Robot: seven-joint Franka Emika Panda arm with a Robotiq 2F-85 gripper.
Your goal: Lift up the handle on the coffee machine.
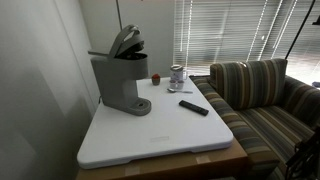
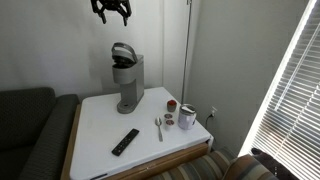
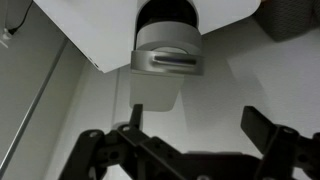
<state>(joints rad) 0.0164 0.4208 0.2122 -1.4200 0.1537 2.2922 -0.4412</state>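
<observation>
The tall grey coffee machine [image 1: 120, 82] stands at the back of the white table in both exterior views [image 2: 128, 88]. Its grey curved handle [image 1: 126, 40] is tilted up and back, and the head is open [image 2: 122, 53]. My gripper [image 2: 111, 9] hangs high above the machine, well clear of it, with its fingers spread. In the wrist view the open, empty gripper [image 3: 198, 125] looks down on the machine's top [image 3: 168, 58] far below.
On the white table [image 1: 160, 135] lie a black remote [image 1: 194, 107], a metallic cup [image 1: 177, 73], a small red cup [image 1: 156, 78] and a spoon [image 2: 158, 127]. A striped sofa [image 1: 265, 95] stands beside the table. A wall and window blinds stand behind.
</observation>
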